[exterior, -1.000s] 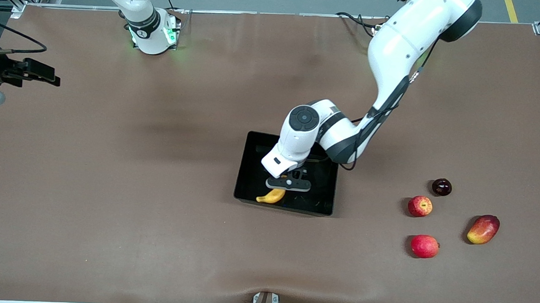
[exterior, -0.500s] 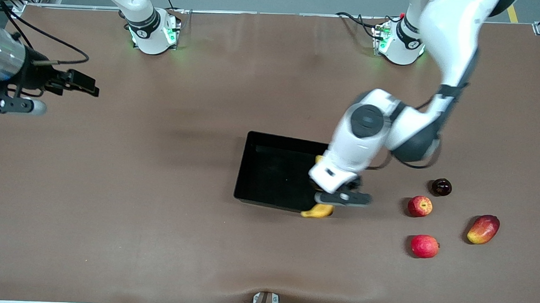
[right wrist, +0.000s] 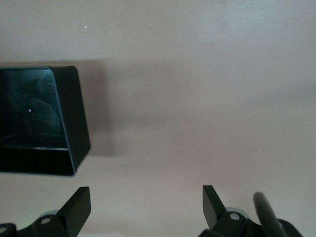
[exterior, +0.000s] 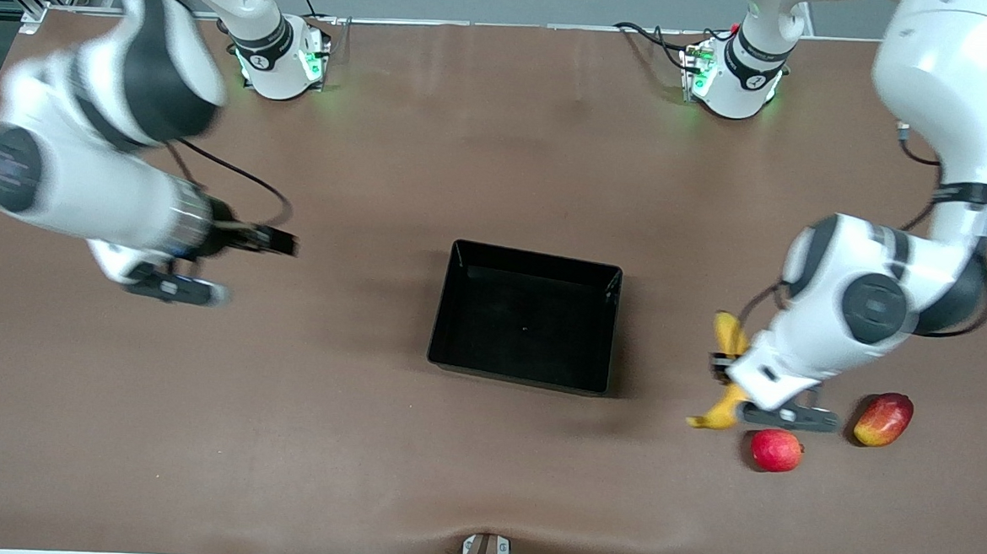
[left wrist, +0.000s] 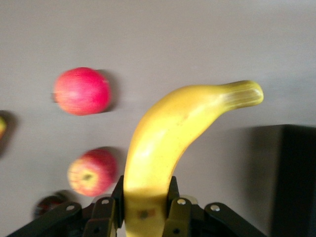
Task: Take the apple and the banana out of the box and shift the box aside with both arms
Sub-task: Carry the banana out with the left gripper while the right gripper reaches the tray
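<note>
Bare brown table (exterior: 483, 479) lies wide on every side of the box (exterior: 450, 308), which we take as landmark. We see the box black, glossy, low-walled, nothing in it. Toward the left arm's end of the table from the box, the left gripper (exterior: 729, 382) grips the banana (exterior: 728, 340), long, curved, yellow, above red fruits (exterior: 776, 450). Toward the right arm's end, the right gripper (right wrist: 145, 202) hangs spread wide over bare table.
</note>
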### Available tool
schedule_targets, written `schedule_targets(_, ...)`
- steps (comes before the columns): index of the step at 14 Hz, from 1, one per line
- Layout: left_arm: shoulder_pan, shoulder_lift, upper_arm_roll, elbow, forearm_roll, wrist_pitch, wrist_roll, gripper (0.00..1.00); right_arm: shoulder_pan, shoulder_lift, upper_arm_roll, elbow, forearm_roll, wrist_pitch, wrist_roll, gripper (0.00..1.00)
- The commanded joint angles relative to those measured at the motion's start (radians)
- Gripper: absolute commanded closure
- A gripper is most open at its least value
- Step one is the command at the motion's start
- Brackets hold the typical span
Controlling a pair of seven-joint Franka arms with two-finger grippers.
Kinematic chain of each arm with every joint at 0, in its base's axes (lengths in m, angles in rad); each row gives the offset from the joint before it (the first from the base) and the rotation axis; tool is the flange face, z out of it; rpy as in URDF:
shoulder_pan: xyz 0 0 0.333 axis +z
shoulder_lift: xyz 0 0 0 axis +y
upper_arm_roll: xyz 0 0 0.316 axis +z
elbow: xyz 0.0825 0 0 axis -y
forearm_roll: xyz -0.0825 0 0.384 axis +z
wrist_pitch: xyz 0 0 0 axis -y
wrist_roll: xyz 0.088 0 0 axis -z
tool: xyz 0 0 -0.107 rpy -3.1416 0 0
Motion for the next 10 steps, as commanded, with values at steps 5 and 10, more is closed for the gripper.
schedule_targets(5,0.168,0.091,0.000,-0.002,0.003,0.172,0.143,1.00,0.196,0.216,-0.011,0.021,0.014,0.296,0.140,0.00)
schedule_targets(10,0.179,0.111,0.077,-0.005,0.091,0.234,0.195,1.00,0.262,0.328,-0.010,0.017,0.017,0.457,0.170,0.00)
